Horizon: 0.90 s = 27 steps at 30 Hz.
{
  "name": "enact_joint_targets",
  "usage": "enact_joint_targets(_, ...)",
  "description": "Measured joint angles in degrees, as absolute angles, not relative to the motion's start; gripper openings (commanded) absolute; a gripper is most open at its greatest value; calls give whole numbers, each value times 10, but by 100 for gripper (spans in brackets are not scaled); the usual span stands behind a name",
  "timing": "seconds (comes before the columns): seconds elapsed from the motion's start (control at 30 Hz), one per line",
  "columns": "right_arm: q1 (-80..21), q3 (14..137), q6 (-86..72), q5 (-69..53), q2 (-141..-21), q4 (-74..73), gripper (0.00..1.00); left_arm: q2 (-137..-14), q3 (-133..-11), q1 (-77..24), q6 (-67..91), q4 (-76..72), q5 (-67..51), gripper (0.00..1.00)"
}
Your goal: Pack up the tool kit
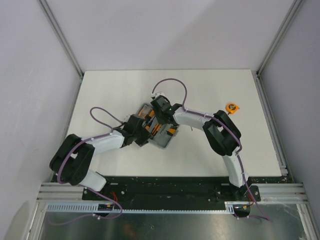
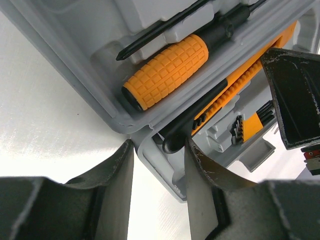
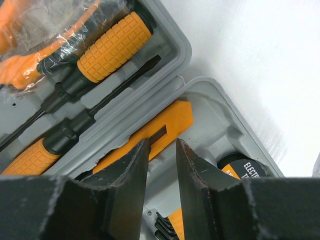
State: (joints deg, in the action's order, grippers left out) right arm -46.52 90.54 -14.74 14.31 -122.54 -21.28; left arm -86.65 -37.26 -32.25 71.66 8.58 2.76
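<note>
Case (image 1: 161, 142) lies open, mid-desk (image 1: 200, 90), between the two arms. Both wrists hang over it, the left arm at its left end and the right arm at its far side.

Right jaws: spread, nothing pinched between them. The knife (image 3: 170, 122) lies straight below the gap in its slot beside the hinge line. Its long axis runs along the hinge and crosses the gap at a slant rather than square. Judgement: if the next move is to press or reseat the knife, the right arm is already on top of it. A pinch would need the wrist turned to take the body across its width.

Left jaws: part spread, astride the hinge end of the case. One finger (image 2: 120, 175) is against the grey corner. The other is beside the knife's black butt. Cannot tell whether they actually clamp the case or only bracket it.

Count:
- case: one
- screwdrivers: two, one (image 3: 114, 47) with its handle at the far end and one (image 3: 30, 160) reversed beside it
- knife: one
- plastic-wrapped orange tool (image 3: 30, 65): one, likely the pliers
- labelled tape roll (image 3: 245, 172): one
- black bits: a cluster, number unreadable
- tape measure (image 1: 231, 107): one

The tape measure is out of the case. It sits on the desk well to the right and farther back, nearer the right arm.
</note>
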Motion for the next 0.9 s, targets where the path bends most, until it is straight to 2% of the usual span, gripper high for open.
enact_joint_targets(0.23, -461, 897, -148, 133, -1220, -204, 36, -862, -352, -309, 728, 55, 2, 2)
enact_joint_targets(0.27, -460, 896, -148, 132, -1220, -203, 37, -861, -346, -303, 732, 45, -9, 5)
enact_joint_targets(0.4, -460, 895, -148, 130, -1218, -201, 37, -858, -335, -291, 737, 29, -33, 29)
enact_joint_targets(0.53, -460, 895, -148, 126, -1218, -202, 37, -853, -329, -289, 742, 25, -39, 37)
enact_joint_targets(0.7, -460, 895, -148, 119, -1218, -204, 37, -847, -309, -278, 760, 5, -63, 35)
enact_joint_targets(0.9, -460, 895, -149, 105, -1217, -205, 36, -839, -278, -258, 785, -33, -105, 19)
